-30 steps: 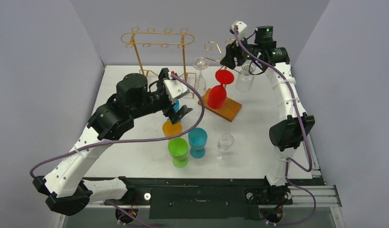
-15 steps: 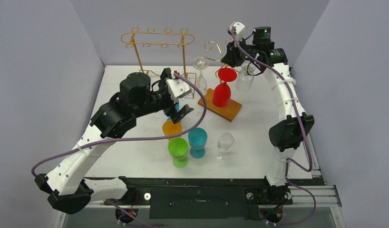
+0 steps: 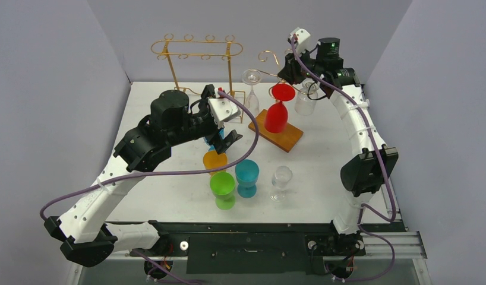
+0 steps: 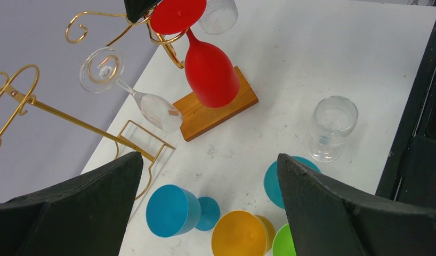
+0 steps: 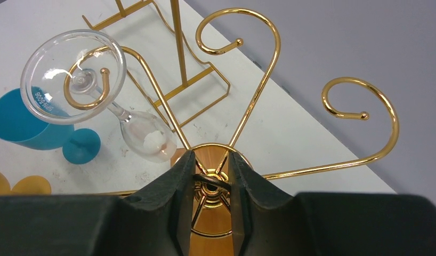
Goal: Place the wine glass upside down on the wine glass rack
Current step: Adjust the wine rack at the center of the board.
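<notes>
right gripper [image 5: 210, 162] jaws pinched to a narrow slit right over the gold hub of the wine glass rack [image 5: 258, 90]; can't tell if they clamp anything. red wine glass [image 3: 277, 117] hangs just below it, upside down, foot in the rack's hooks, bowl over the wooden base [image 3: 288, 138]. clear glass [image 5: 77, 74] hangs tilted off a neighbouring hook. left gripper [image 4: 209, 160] gapes wide, holding nothing, above a blue cup [image 4: 170, 210] standing upright. scuffed white table [image 4: 322, 58], plain grey walls [image 3: 50, 89].
</notes>
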`<state>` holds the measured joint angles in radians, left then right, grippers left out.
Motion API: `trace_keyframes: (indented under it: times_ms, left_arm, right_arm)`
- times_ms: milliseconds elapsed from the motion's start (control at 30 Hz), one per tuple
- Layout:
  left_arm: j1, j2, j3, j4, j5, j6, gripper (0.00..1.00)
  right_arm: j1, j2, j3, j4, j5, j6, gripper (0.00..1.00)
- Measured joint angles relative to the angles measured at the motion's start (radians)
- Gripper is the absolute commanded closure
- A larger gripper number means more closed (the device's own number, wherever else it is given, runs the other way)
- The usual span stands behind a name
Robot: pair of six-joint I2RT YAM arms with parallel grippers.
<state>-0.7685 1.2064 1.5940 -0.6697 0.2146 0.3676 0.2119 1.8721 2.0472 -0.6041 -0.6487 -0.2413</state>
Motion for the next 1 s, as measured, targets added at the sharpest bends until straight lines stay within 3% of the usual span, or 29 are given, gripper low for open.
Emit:
trace_keyframes:
  times_ms: [700, 1000]
  left_arm:
    - [0.0, -0.014, 0.01, 0.0, 0.002, -0.017, 0.05]
    - [0.0, -0.037, 0.01, 0.0, 0.003, -0.021, 0.05]
  right_arm:
    - [0.108, -0.151, -0.277, 0.26, 0.345, 0.183, 1.0]
    - [0.119, -0.163, -0.298, 0.282, 0.455, 0.228, 1.0]
